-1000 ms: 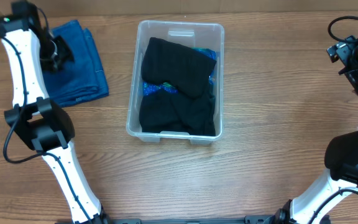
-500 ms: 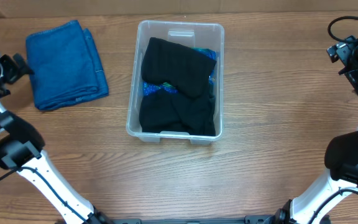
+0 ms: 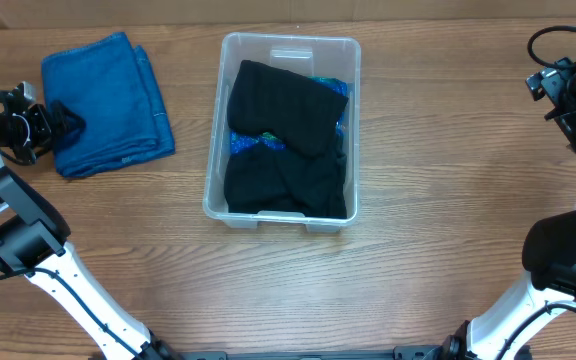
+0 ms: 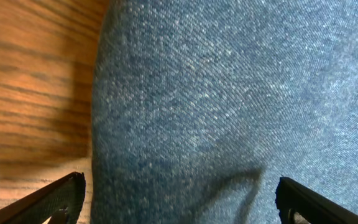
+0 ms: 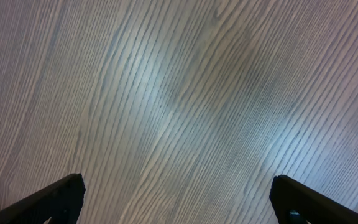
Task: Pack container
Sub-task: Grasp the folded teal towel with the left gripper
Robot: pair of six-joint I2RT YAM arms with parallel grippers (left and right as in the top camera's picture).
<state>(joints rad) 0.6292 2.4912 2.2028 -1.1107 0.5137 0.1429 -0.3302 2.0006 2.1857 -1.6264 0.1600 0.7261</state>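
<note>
Container (image 3: 290,45): centre of table (image 3: 438,230), dark clothes (image 3: 283,150) inside.
Left gripper (image 4: 179,190): jaws wide, empty, over blue denim (image 3: 108,100) edge.
Right gripper (image 5: 176,190): spread, empty, far right.
Risk: pinching one layer; denim unfolds.

A folded blue denim-like cloth (image 3: 108,100) lies flat on the wooden table (image 3: 438,210) at its far left, well apart from the other textiles. Its layered folded edges face right and its long side slants slightly. From the left wrist view the cloth (image 4: 229,106) fills most of the picture, with a speckled weave and a soft crease low in its surface, and bare table (image 4: 30,74) to its left. Inside the container (image 3: 214,140) lie two black garments: one black piece (image 3: 283,100) slanted at the far end and overlapping another black piece (image 3: 286,182) at the near end. A bright blue-green patterned fabric (image 3: 244,143) peeks out between and beneath them. The right wrist view shows only pale wood grain (image 5: 179,93).
</note>
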